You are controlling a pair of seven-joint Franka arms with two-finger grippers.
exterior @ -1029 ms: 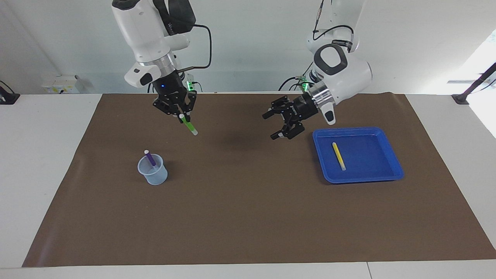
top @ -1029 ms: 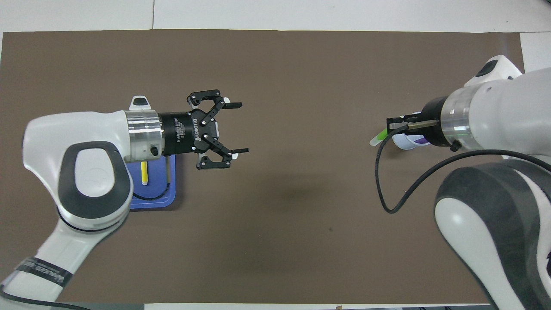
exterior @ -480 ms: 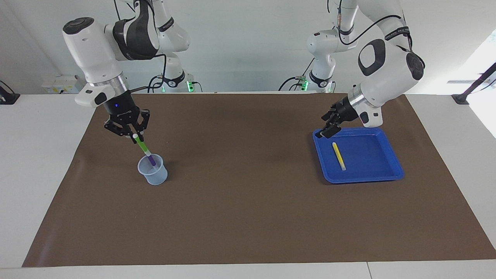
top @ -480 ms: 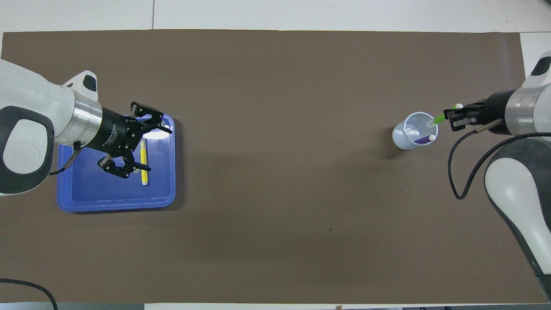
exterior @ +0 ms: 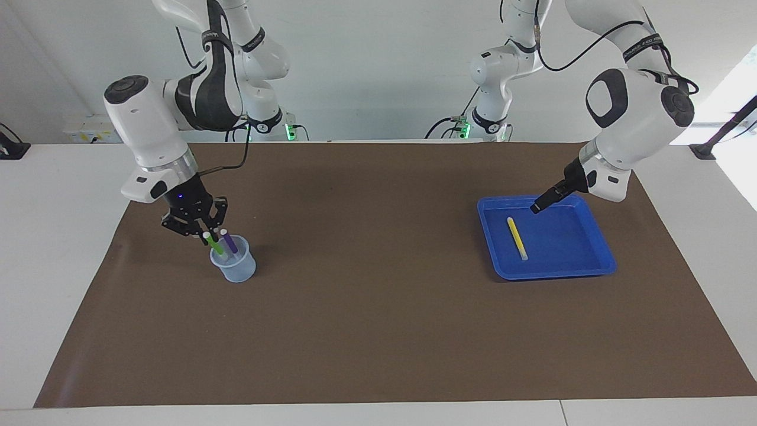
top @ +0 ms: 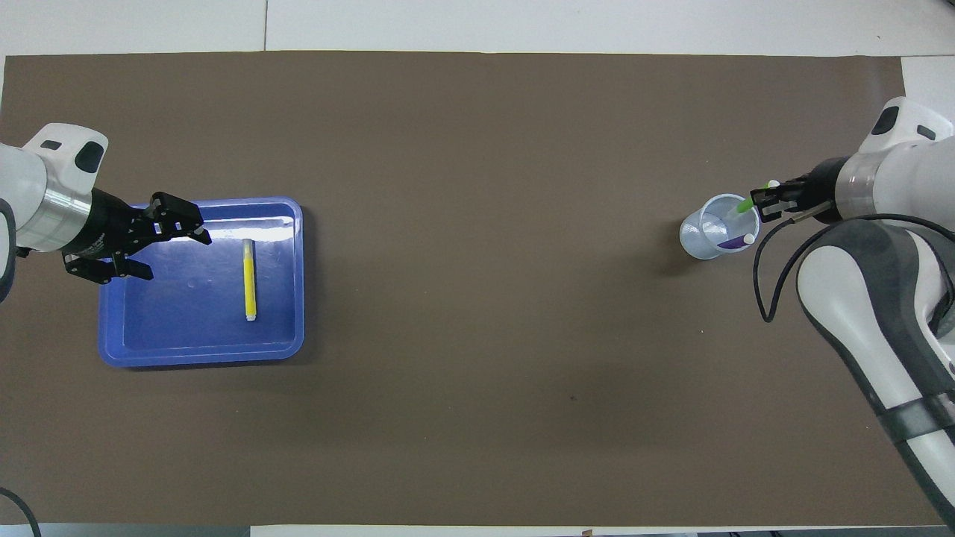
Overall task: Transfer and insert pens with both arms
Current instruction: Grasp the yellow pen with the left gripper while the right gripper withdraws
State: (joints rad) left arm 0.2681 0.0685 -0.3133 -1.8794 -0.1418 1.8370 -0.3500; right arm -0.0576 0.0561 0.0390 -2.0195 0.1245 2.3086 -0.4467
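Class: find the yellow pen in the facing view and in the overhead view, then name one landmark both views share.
Facing view: yellow pen lies in the blue tray, toward the picture's right.
Overhead view: yellow pen lies in the same tray, toward the picture's left.
Shared landmark: the blue tray.

Wall (exterior: 378, 71): plain pale, running along the bench's robot-side edge.
Bench (exterior: 53, 248): white top, seams visible near its edges.
Mat (exterior: 378, 331): brown sheet covering most of the bench.
Light (exterior: 736, 118): bright daylight at the left arm's end.
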